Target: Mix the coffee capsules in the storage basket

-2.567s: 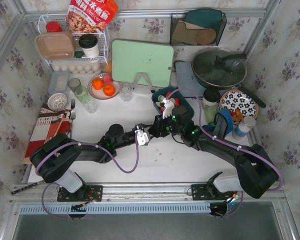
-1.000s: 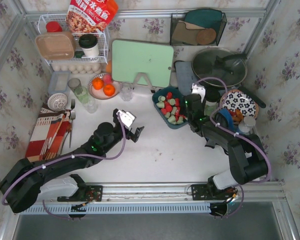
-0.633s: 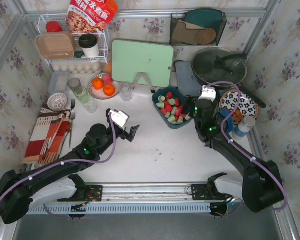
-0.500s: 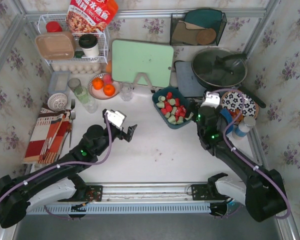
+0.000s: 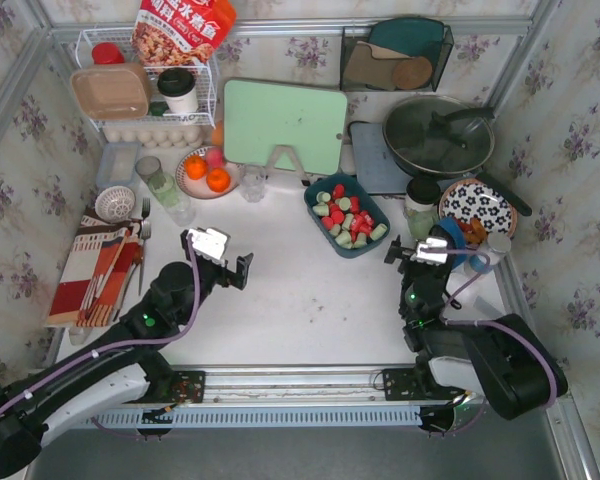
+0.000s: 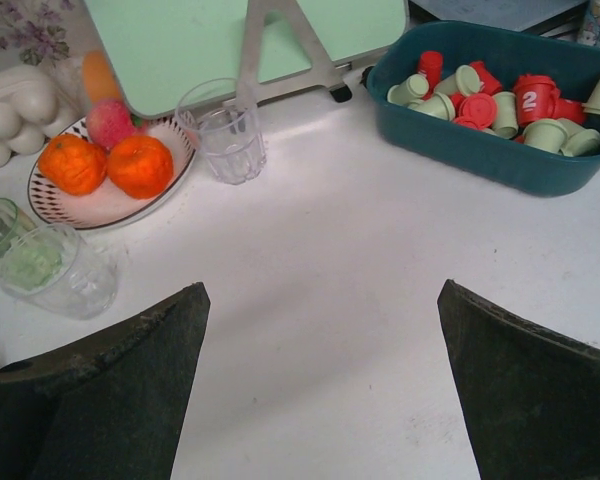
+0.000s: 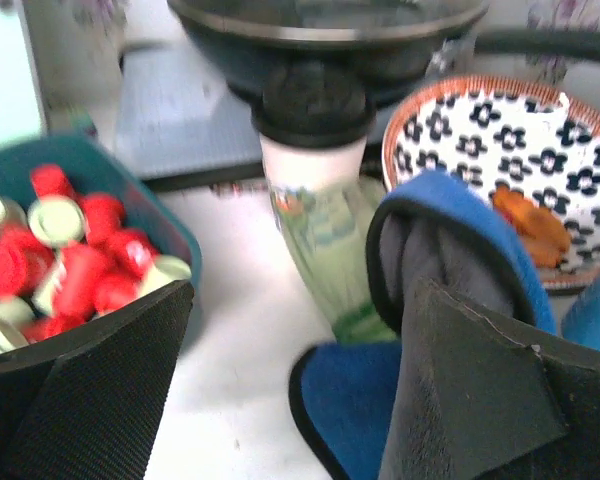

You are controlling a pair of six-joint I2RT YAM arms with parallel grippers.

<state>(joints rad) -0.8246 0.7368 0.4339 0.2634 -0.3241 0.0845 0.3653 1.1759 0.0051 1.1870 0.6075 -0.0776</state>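
- Left end effector hangs well above the bare tabletop, its fingers spread wide with nothing between them
- Right end effector is likewise spread and empty, just beside a blue cloth and a black-lidded jar
- Basket sits on the tabletop toward the back, between the two arms and apart from both
- Capsules lie in a loose heap inside it, and the red and pale green ones look fairly mingled
- Capsules look light, hard-shelled and smooth, so they will probably roll and skid when nudged; a pinch across the tapered body near the wider rim seems safest
- Basket looks like light, stiff plastic that may slide when stirred, so bracing its rim with one arm seems wise
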